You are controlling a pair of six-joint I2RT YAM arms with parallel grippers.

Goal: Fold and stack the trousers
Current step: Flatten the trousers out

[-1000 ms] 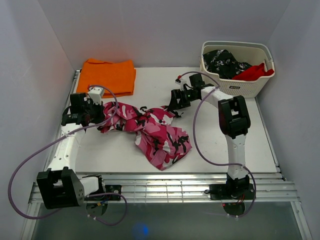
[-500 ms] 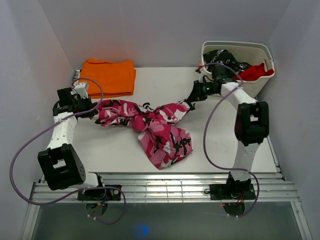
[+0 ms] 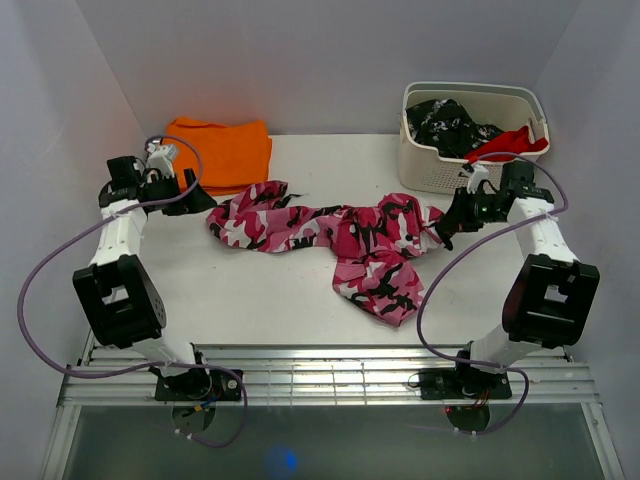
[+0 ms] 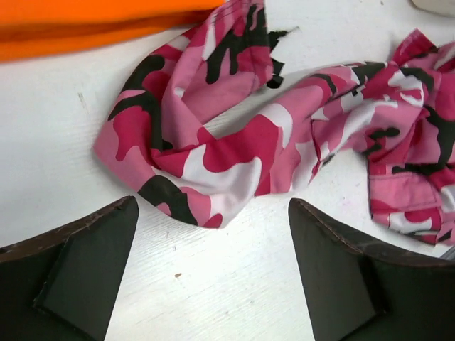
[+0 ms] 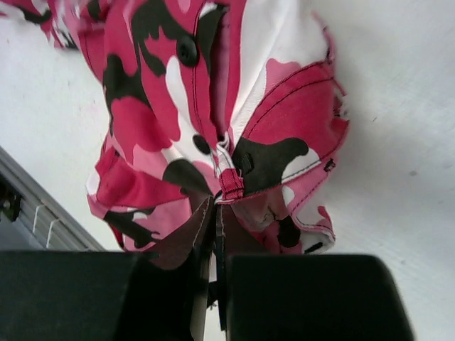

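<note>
- The trousers lie crumpled in a band across the middle of the surface. The left end is near the orange cloth and the right end near the basket. A bunched lobe sags toward the near edge.
- The right tool is pinched tight on a stitched edge at the right end, close to a black button. That is probably the waistband.
- The left tool stands wide apart and holds nothing. The cloth's left corner lies just ahead of its fingers, not touching them.
- The step in hand looks like spreading the trousers flat before any fold. They are not flat yet and no fold is made.
- To do it well, the left tool should come down low on that left corner and take the edge only.
- Both tools then draw apart gently so the twisted middle opens out.
- The right grip is thin and on the edge only, so a hard tug may slip it.
- The orange cloth sits near the left end, and the left tool should not catch it.
</note>
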